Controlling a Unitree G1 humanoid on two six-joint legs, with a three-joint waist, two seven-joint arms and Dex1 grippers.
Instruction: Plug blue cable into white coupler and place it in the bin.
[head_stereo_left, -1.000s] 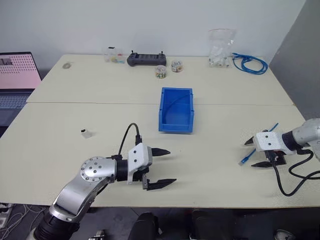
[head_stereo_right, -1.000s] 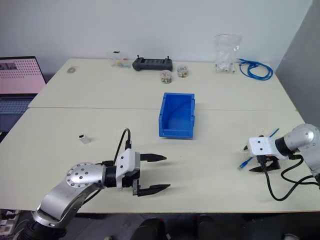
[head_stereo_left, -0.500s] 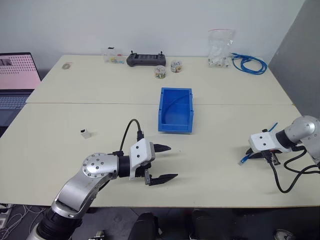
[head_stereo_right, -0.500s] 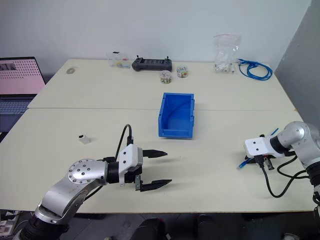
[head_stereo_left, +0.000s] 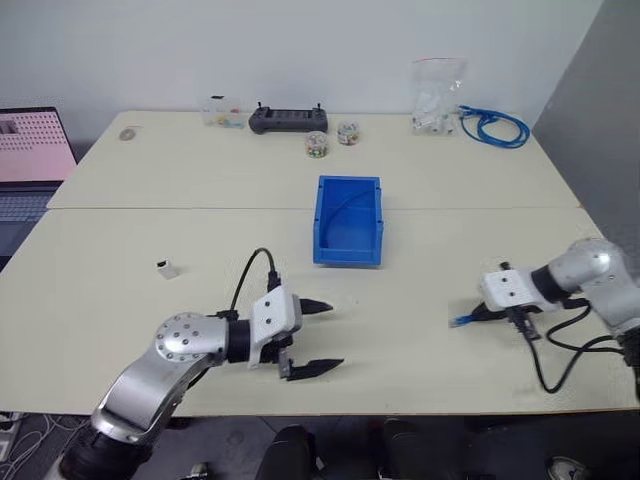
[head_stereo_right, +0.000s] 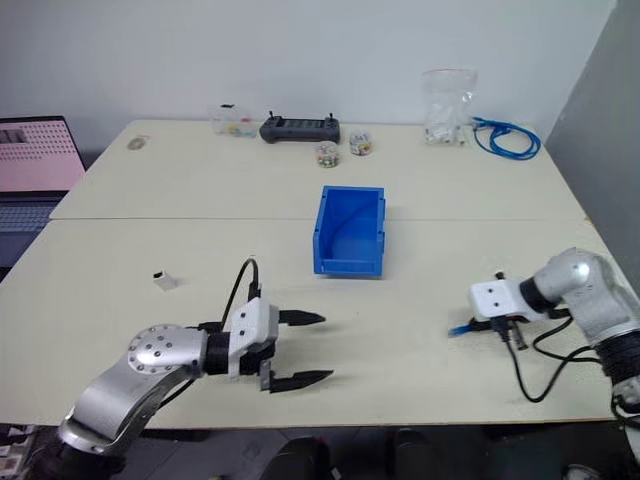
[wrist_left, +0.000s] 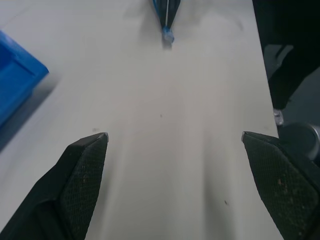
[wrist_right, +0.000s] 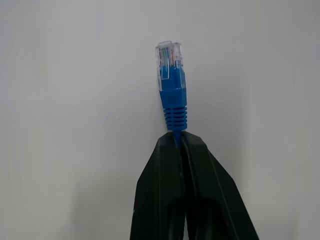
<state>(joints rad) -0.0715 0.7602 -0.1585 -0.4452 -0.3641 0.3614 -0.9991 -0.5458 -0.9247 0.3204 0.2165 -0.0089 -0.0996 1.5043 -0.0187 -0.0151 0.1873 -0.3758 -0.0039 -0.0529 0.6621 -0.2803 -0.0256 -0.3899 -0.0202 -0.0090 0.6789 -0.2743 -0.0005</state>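
Right gripper (wrist_right: 176, 142) clamped on the blue cable (wrist_right: 172, 102) at the table's (head_stereo_left: 200, 180) right side.
The bin (head_stereo_left: 348, 221) stood mid-table; the left gripper (head_stereo_left: 318, 337) hovered with fingers spread wide, empty; the white coupler (head_stereo_left: 167, 269) lay far left, well apart.

Blue cable (wrist_right: 173, 102) ribbed boot, clear plastic plug; bin (head_stereo_left: 347, 217) glossy plastic; table (head_stereo_left: 200, 180) matt.
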